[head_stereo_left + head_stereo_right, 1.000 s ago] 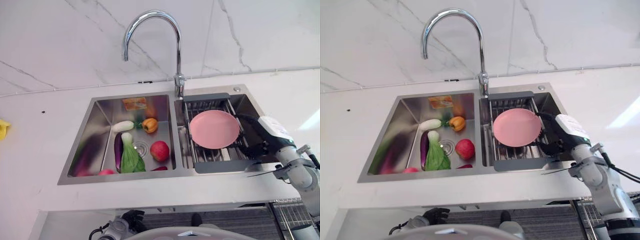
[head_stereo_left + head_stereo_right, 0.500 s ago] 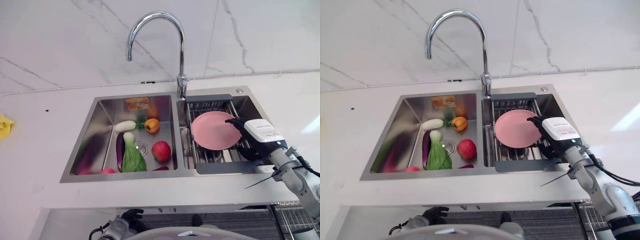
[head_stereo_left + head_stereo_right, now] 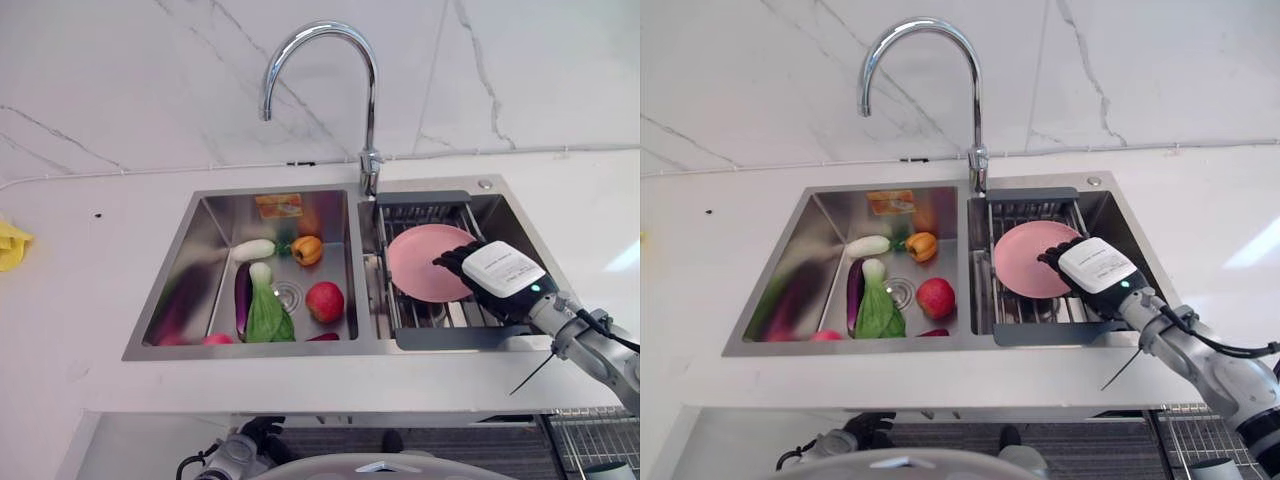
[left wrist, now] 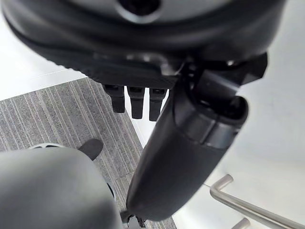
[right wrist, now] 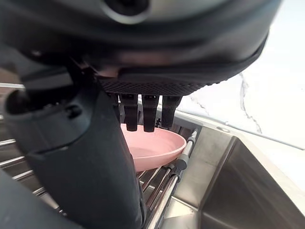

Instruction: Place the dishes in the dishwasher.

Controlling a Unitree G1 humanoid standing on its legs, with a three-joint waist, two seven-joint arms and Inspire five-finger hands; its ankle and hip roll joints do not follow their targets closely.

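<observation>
Pink plate (image 3: 427,262) lies on the drain rack (image 3: 437,312) in the right sink basin, so lower your right hand (image 3: 478,270), fingers apart above its right rim, and clamp that rim firmly before lifting it clear.

Red apple (image 3: 322,300) beside green cabbage (image 3: 267,317)

pink plate (image 3: 425,262): right edge covered by the right hand (image 3: 495,277); contact between fingers (image 5: 143,112) and plate cannot be told.
drying rack (image 3: 420,210): middle bars hidden under the plate.
red item (image 3: 212,342) at the sink's (image 3: 200,215) front wall: partly hidden, kind unclear.
yellow object (image 3: 10,245) at the worktop's (image 3: 80,260) left edge: cut off.
</observation>
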